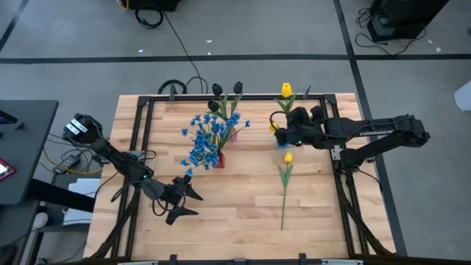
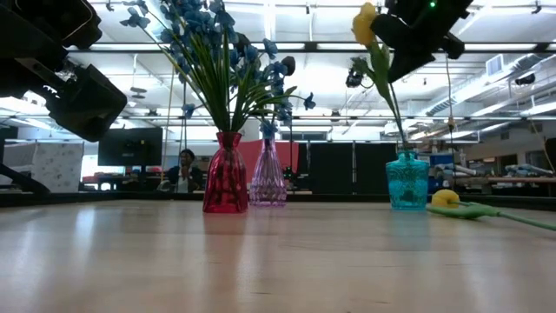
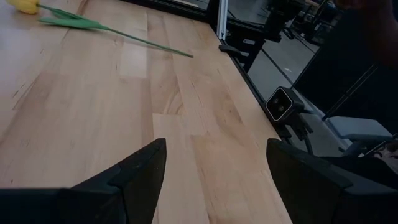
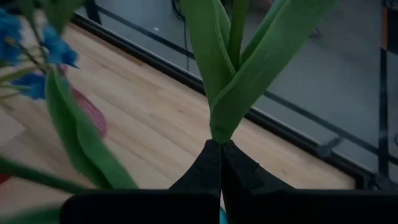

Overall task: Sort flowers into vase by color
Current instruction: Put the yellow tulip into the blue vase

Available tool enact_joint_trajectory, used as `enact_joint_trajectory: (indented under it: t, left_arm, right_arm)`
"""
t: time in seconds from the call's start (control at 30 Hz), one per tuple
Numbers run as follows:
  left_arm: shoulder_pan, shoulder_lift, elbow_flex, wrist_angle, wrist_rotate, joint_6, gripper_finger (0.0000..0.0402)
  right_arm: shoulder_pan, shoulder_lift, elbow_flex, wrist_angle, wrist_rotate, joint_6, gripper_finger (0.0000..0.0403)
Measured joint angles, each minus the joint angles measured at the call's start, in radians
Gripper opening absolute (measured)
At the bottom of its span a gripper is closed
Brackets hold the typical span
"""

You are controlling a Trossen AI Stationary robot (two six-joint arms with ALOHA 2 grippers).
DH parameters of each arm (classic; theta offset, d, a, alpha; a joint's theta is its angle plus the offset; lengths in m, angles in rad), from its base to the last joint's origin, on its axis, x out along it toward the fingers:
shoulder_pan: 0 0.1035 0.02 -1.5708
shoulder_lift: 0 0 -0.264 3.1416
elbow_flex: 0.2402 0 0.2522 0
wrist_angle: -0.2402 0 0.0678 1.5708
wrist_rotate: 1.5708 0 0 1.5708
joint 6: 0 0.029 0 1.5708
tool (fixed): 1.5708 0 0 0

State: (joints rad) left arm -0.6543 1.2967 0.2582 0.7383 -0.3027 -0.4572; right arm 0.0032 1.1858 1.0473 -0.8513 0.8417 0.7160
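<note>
A yellow tulip point(image 2: 365, 23) stands up on its green stem, with my right gripper point(image 4: 221, 149) shut on it above the teal vase point(image 2: 407, 181) at the table's far right. A second yellow tulip point(image 1: 288, 157) lies flat on the table just near of that vase, its stem pointing to the near edge. A red vase point(image 2: 226, 184) holds the blue flowers point(image 1: 206, 136). Behind it, a clear pinkish vase point(image 2: 268, 178) holds dark tulips point(image 1: 227, 88). My left gripper point(image 1: 184, 204) hangs open over the near-left table, with nothing between its fingers. My right gripper pinches the tulip's stem point(image 4: 221, 134) between its two fingertips, just below where the long leaves fork. The fingers come slanting down from the table's right, across the stem. The tulip stands nearly upright, blossom up, and its stem point(image 2: 393, 117) runs down to the teal vase's mouth.
Black frame rails point(image 1: 346, 184) run along the table's sides. A small camera module point(image 3: 280, 103) sits past the table's edge. Bare wood point(image 1: 235, 213) lies in the near middle. A person point(image 2: 185, 165) sits in the room behind the table.
</note>
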Motion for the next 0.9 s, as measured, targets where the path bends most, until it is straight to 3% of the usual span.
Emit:
enact_joint_trajectory:
  t: [0.2,0.5,0.9]
  left_arm:
    - [0.0,0.0,0.0,0.0,0.0,0.0,0.0282]
    - [0.0,0.0,0.0,0.002,0.0,-0.003,0.0282]
    - [0.0,0.0,0.0,0.003,0.0,-0.021,0.0282]
  right_arm:
    - [0.015,0.0,-0.038,-0.045,0.014,0.086,0.0007]
    - [0.035,0.001,-0.189,0.125,0.041,0.108,0.001]
    - [0.035,0.0,-0.229,0.124,-0.075,0.177,0.003]
